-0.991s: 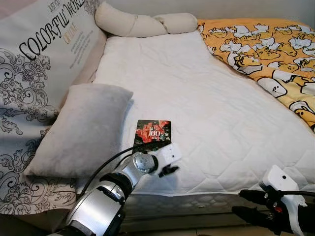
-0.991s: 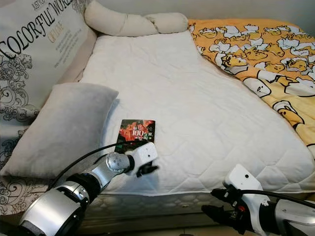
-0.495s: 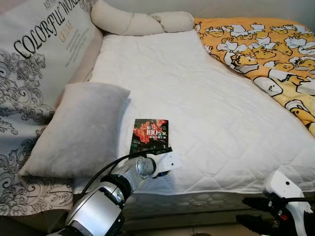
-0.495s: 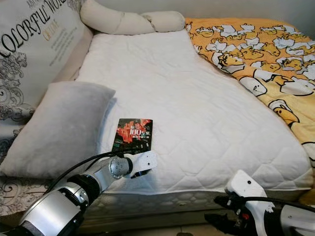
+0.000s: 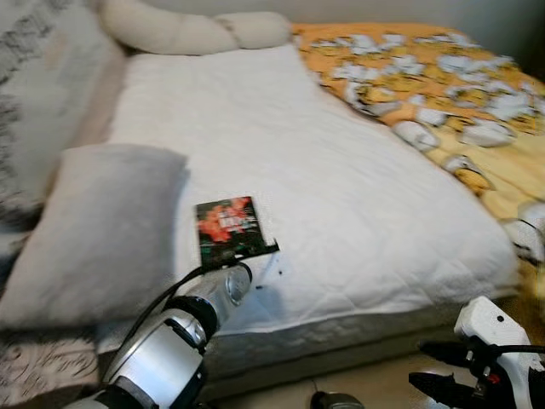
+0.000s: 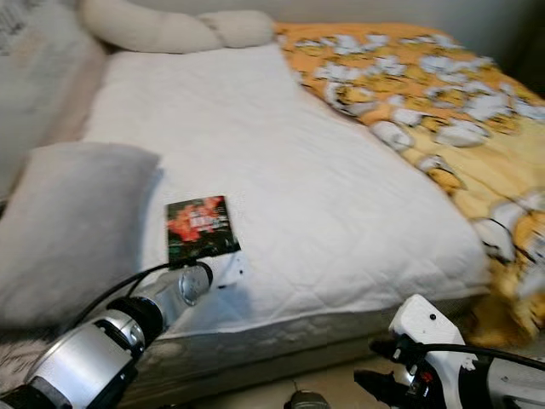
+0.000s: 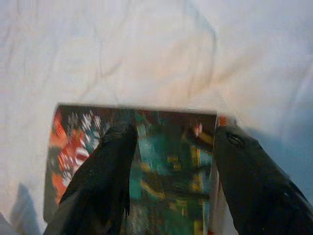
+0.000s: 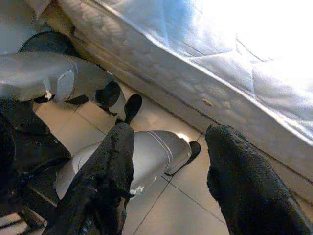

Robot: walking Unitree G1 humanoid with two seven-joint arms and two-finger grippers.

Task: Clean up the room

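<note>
White quilted mattress [image 5: 341, 196], blurred in both eye views, with a small dark booklet [image 5: 226, 228] bearing red print lying flat near the front edge, just beside a grey pillow [image 5: 94, 221]. Print on the booklet too smeared to read. Left gripper [image 7: 171, 161] at the booklet's near end, fingers [image 7: 105, 171] spread and straddling the cover in the left wrist view; contact with it impossible to confirm. Orange patterned blanket [image 5: 443, 94] bunched on the far right, its edge cut off. Cream bolster [image 5: 187, 30] at the head. Right gripper [image 8: 168, 181] high over the tiled floor [image 8: 161, 196] beside the bed, fingers spread, holding nothing.
</note>
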